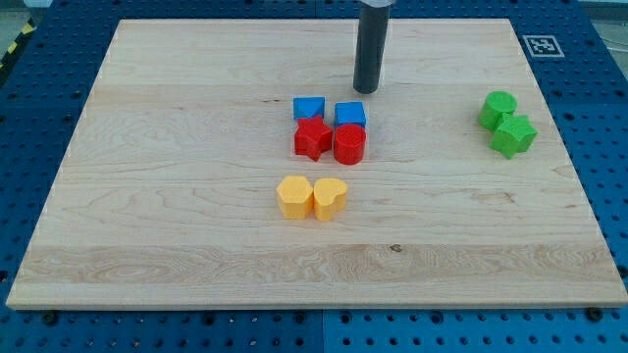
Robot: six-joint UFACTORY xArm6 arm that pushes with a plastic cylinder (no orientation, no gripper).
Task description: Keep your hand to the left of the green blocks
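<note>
1. Since the job is just to stay left of the green blocks, my tip (368, 90) looks about where it should be: resting on the tabletop (177, 245) toward the far side, a bit right of centre, and well apart from the greens.
2. The greens are the task's things. They sit over at the right edge of the tabletop, touching each other: a green cylinder (497, 108) on the far side and a chunkier green block (514, 135) just nearer and slightly right of it. I can't quite make out that one's shape.
3. Closest to my tip is the middle cluster, just near-side of it: blue triangular block on the left (308, 108), blue cube on the right (350, 114), then a red star (312, 138) and a red cylinder (349, 144) tucked right in front of them. My tip isn't touching any of these, so nothing's getting shoved.
4. Nearer still are two yellow blocks (312, 197) pressed side by side, nowhere near the action.
5. Fingers: there aren't any on this rig, just a plain rod, so no wide, narrow or holding state to report.
6. My guess is the step counts as satisfied, though there's open board on the right if it needs to sit closer.
</note>
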